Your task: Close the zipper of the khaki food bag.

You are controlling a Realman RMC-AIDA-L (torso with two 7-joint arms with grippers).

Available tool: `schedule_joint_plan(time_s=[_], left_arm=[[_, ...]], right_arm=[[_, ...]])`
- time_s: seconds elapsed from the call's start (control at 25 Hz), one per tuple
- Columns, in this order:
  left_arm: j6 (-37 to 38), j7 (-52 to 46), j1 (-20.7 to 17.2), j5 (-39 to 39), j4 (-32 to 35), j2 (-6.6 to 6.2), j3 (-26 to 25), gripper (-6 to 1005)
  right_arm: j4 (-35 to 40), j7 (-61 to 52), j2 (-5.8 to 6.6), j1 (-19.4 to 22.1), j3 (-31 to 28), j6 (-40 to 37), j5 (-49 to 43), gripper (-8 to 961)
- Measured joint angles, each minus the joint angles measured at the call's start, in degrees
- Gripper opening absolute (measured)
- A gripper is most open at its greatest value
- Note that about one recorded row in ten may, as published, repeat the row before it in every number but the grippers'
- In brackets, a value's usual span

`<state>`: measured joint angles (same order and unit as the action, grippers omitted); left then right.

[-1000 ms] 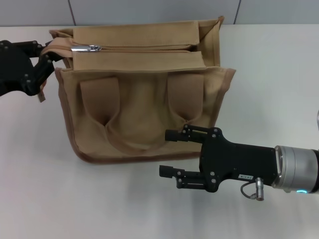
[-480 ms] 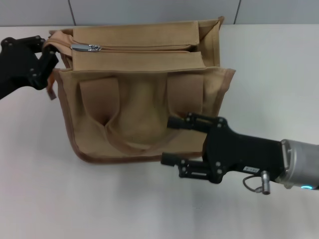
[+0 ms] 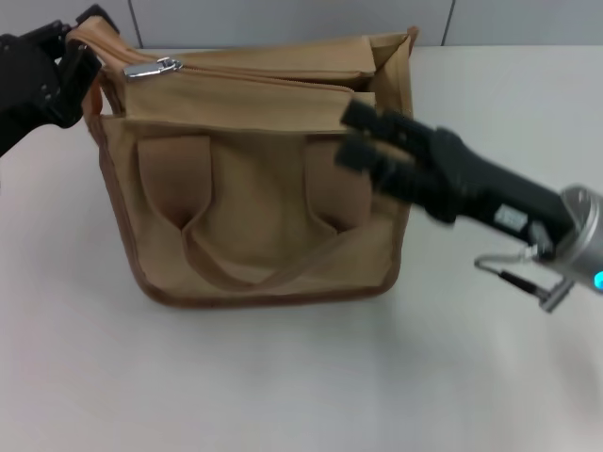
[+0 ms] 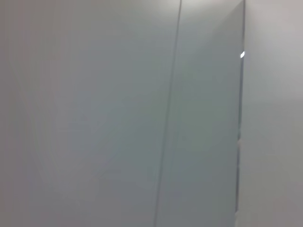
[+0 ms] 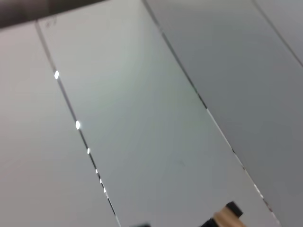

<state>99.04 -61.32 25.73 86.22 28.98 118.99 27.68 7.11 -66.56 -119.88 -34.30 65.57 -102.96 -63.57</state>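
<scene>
The khaki food bag (image 3: 254, 188) stands on the white table in the head view, its front pocket and two strap handles facing me. The zipper (image 3: 264, 79) runs along its top, with the silver pull tab (image 3: 151, 68) at the left end. My left gripper (image 3: 83, 42) is at the bag's top left corner, shut on the end of the bag beside the pull tab. My right gripper (image 3: 356, 137) is open and hovers at the bag's upper right front, just below the zipper line. A small tan patch (image 5: 228, 218) shows at the edge of the right wrist view.
The white table (image 3: 283, 377) spreads out in front of the bag and to its right. A grey panelled wall (image 3: 283, 19) stands close behind the bag. The left wrist view shows only wall panels (image 4: 142, 113).
My right gripper has risen from the table in front of the bag's bottom edge to its upper right front. My left gripper has moved up and back, lifting the bag's left end.
</scene>
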Motion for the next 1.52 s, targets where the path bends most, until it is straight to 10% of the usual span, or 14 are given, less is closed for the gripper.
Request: schedule_joint_plan(time_s=[1.52], left_arm=[[2.89, 1.97, 7.65, -1.54, -9.63, 0.19, 1.59, 43]], right_arm=[[-0.49, -14.98, 0.00, -13.53, 3.84, 10.89, 1.66, 725]])
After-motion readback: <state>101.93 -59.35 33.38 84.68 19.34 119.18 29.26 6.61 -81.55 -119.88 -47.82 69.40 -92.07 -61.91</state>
